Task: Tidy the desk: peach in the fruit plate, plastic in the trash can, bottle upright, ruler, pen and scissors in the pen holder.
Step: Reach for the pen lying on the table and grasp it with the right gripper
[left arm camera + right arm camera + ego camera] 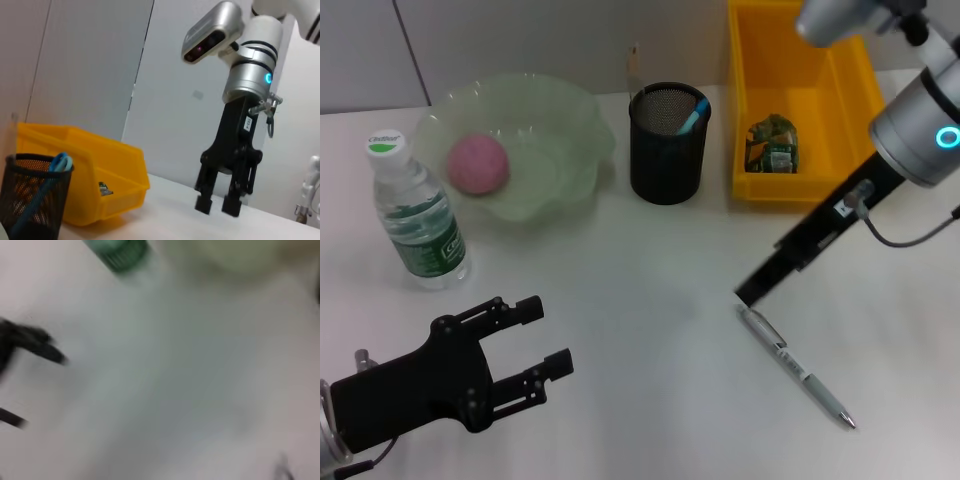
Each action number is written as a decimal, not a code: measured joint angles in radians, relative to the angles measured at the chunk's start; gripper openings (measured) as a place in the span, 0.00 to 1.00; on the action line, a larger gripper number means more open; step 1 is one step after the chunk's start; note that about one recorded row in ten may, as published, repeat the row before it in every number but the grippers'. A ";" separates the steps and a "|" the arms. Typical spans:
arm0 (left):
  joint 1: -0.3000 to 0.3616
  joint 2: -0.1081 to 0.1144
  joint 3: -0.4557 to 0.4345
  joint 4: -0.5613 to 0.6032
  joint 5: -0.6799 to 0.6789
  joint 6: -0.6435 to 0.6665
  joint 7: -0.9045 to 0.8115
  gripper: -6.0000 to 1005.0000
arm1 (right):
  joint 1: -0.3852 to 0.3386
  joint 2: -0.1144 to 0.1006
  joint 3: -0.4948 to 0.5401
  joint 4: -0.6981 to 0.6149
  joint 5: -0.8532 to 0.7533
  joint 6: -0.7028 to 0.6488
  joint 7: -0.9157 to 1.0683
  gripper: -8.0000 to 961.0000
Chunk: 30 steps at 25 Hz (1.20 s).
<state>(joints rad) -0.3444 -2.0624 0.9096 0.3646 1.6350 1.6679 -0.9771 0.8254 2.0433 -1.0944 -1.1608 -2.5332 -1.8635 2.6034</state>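
A silver pen [798, 368] lies on the white desk at the front right. My right gripper [752, 293] hangs just over the pen's far end; the left wrist view shows the right gripper [217, 205] open with nothing between its fingers. The black mesh pen holder [667, 143] holds a blue-handled item [692, 117], and a thin pale strip [633, 62] rises at its far rim. The pink peach [477, 163] rests in the green fruit plate [570, 130]. The bottle [420, 215] stands upright. Crumpled plastic [773, 145] lies in the yellow trash can [840, 90]. My left gripper [540, 338] is open at the front left.
The bare desk surface spreads between the two grippers and in front of the pen holder. A grey wall stands behind the desk. The right wrist view is blurred, showing the bottle [117, 252], the edge of the green fruit plate and my left gripper's dark fingers [35, 340].
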 joint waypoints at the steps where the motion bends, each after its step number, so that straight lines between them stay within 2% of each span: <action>1: 0.001 0.000 0.001 0.000 0.000 -0.001 0.007 0.75 | 0.000 0.000 0.000 0.000 0.000 0.000 0.000 0.69; 5: 0.002 0.000 0.001 0.001 0.000 -0.008 0.025 0.75 | 0.018 0.025 -0.051 0.000 -0.128 -0.028 0.068 0.68; 10: 0.001 0.002 -0.001 0.008 0.000 -0.012 0.030 0.75 | 0.019 0.032 -0.131 0.050 -0.194 -0.017 0.137 0.68; 16: -0.002 0.004 0.001 0.014 0.000 -0.020 0.030 0.75 | -0.002 0.041 -0.277 0.067 -0.201 0.018 0.206 0.68; 30: -0.007 0.012 0.002 0.022 0.000 -0.033 0.026 0.75 | -0.023 0.047 -0.442 0.060 -0.121 0.116 0.269 0.66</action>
<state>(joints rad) -0.3510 -2.0500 0.9112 0.3869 1.6352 1.6350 -0.9514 0.8026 2.0908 -1.5368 -1.1008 -2.6546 -1.7470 2.8723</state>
